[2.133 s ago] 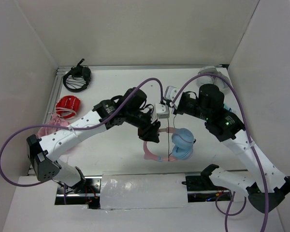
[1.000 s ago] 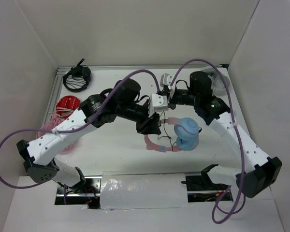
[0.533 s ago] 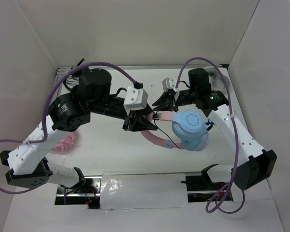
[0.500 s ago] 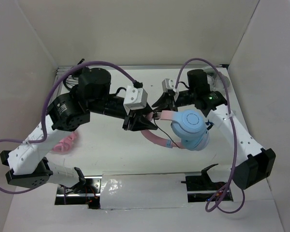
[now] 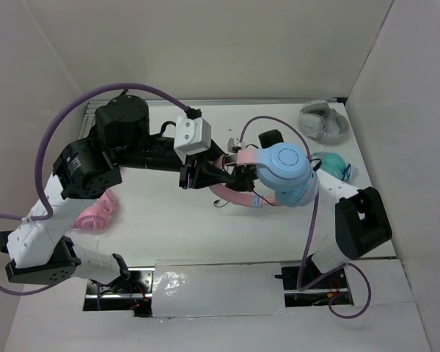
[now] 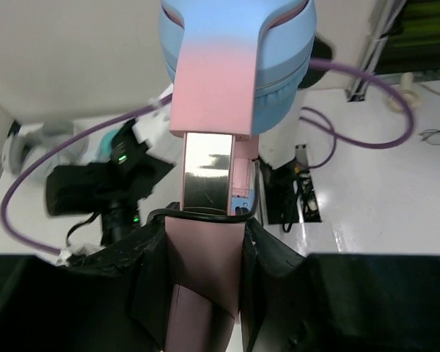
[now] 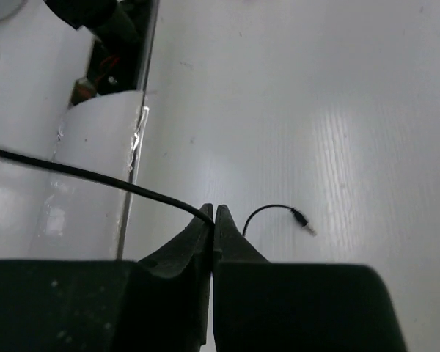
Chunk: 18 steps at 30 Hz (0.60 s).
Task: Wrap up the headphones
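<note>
Though the top view buries it under the blue ear cup (image 5: 290, 158), right gripper (image 7: 214, 213): in its wrist view I see the fingers pressed together on the thin dark cable (image 7: 95, 176).
Left gripper (image 6: 205, 235): clamped on both sides of the pink headband (image 6: 205, 308).
Headphones (image 5: 282, 176): held near the centre of the table (image 5: 169, 220), cup at 3 o'clock of the left gripper; the second cup is hidden from me.
Plug (image 7: 301, 216): cable's loose end; touching the table or above it, I cannot tell.
</note>
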Motion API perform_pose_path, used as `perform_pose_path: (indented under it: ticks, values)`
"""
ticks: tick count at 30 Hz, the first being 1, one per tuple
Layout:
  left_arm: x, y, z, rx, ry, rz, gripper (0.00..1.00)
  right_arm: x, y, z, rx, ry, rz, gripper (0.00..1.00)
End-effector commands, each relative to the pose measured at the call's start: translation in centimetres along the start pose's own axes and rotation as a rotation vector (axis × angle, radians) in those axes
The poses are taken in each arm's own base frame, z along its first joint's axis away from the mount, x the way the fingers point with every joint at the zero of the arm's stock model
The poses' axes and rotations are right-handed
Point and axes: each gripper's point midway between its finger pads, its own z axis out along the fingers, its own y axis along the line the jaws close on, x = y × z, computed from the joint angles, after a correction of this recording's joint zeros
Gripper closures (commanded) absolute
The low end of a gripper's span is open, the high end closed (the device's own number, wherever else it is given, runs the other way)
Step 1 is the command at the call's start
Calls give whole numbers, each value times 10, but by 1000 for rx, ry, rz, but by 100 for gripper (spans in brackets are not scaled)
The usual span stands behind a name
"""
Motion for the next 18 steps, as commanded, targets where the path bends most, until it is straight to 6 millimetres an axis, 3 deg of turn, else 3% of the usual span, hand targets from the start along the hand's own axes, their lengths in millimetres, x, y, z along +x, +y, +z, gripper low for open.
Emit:
perform_pose_path:
  ticks: [1,3,4,5,6,7,10,13,14,15,16,18]
  values:
    - [-40,15,-13,-114,-125,69,100,-19,-49,-14,465,-72,64,100]
    - [-37,22,-13,-139,-115,62,100,-13,-54,-26,581,-108,148,100]
    - [-34,24,-12,-144,-108,53,100,-21,-61,-40,648,-158,138,100]
    - [-32,30,-14,-161,-102,44,100,-12,-66,-58,771,-202,203,100]
    - [-28,30,-13,-161,-93,36,100,-14,-71,-70,843,-292,290,100]
    - [-26,33,-12,-171,-89,31,100,-10,-80,-94,928,-347,329,100]
    - [-19,37,-15,-169,-85,12,100,23,-85,-140,1094,-469,467,100]
    - [-8,48,-25,-144,-73,-61,100,20,-77,-171,1177,-545,468,100]
    - [5,64,-30,-178,-56,-128,100,24,-77,-184,1223,-556,487,100]
    - [9,64,-32,-141,-59,-145,100,23,-75,-189,1235,-561,483,100]
    - [15,78,-39,-169,-59,-169,100,17,-70,-199,1260,-584,467,100]
    - [33,87,-41,-156,-49,-248,100,23,-66,-208,1305,-570,487,100]
